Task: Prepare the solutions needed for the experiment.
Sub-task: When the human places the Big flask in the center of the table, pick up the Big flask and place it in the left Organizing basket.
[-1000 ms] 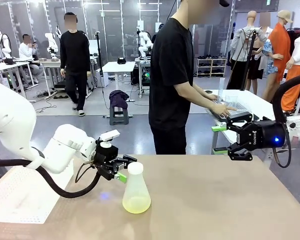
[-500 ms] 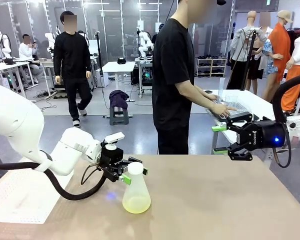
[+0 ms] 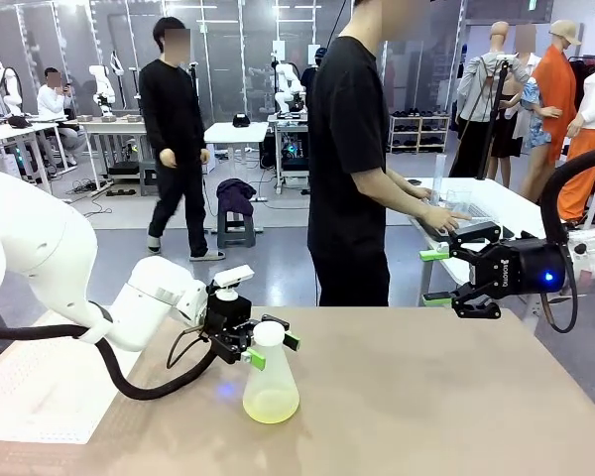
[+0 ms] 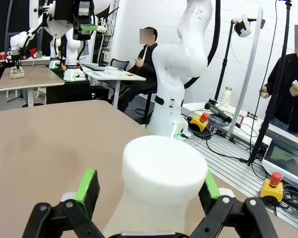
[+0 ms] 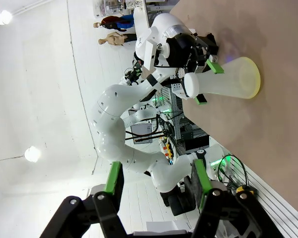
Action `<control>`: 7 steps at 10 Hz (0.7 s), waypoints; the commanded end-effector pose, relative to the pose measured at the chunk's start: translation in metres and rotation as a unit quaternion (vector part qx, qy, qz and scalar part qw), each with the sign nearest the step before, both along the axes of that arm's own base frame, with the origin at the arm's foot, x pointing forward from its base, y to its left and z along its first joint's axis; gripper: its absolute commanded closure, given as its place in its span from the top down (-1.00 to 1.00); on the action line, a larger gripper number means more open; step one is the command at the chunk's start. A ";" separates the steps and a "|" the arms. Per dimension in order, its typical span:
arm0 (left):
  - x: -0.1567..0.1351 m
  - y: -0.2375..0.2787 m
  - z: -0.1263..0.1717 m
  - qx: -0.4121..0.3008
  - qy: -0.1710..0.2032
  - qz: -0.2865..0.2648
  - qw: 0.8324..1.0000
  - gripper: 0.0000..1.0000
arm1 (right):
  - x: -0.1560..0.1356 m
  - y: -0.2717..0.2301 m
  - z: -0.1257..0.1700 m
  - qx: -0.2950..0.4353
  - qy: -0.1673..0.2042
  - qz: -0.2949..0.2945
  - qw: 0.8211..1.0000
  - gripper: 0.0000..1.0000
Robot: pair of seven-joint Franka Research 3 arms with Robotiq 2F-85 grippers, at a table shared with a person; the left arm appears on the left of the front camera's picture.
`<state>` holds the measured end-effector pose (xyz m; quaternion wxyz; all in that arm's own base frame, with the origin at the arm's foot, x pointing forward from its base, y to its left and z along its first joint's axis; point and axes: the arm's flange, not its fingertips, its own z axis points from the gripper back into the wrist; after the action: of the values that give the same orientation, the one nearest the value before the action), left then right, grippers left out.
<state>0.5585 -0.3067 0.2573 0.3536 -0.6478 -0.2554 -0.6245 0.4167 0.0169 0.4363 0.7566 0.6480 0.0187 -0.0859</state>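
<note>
The left gripper [image 3: 270, 349] is spread wide, its green pads [image 4: 88, 184] on either side of the flask neck [image 4: 161, 191] without pressing it. The flask [image 3: 271, 377] stands upright on the table [image 3: 426, 397], pale yellow solution [image 3: 271, 405] pooled at its base. The right gripper [image 3: 438, 275] hangs partly spread and empty beyond the table's far right edge.

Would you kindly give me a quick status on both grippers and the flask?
Left gripper open, straddling flask neck, not clamped. Right gripper open, empty, raised at far right. Yellow solution shallow in flask. Nothing blocking.
</note>
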 end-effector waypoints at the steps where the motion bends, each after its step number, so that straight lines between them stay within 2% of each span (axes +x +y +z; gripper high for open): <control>1: 0.008 -0.007 0.001 -0.001 0.008 -0.018 1.000 1.00 | 0.000 0.000 0.001 0.001 -0.002 0.000 1.000 0.39; 2: 0.008 -0.008 -0.001 0.005 0.006 -0.021 1.000 1.00 | 0.000 0.000 0.001 0.001 -0.002 0.000 1.000 0.39; 3: 0.009 -0.009 -0.002 0.004 0.006 -0.026 1.000 0.66 | 0.000 0.000 0.001 0.001 -0.002 0.000 1.000 0.39; 4: 0.010 -0.010 -0.002 0.006 0.008 -0.029 1.000 0.64 | 0.000 0.000 0.001 0.001 -0.002 0.000 1.000 0.39; 5: 0.010 -0.011 -0.002 0.009 0.004 -0.025 1.000 0.30 | 0.000 0.000 0.001 0.001 -0.002 0.000 1.000 0.39; 6: 0.010 -0.009 -0.002 0.009 0.004 -0.019 1.000 0.28 | 0.000 0.000 0.001 0.001 -0.002 0.000 1.000 0.39; 7: 0.009 -0.010 -0.002 0.017 0.003 -0.023 1.000 -0.06 | 0.000 0.000 0.001 0.001 -0.002 0.000 1.000 0.39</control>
<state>0.5621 -0.3136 0.2545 0.3506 -0.6485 -0.2459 -0.6294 0.4167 0.0169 0.4363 0.7566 0.6480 0.0187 -0.0859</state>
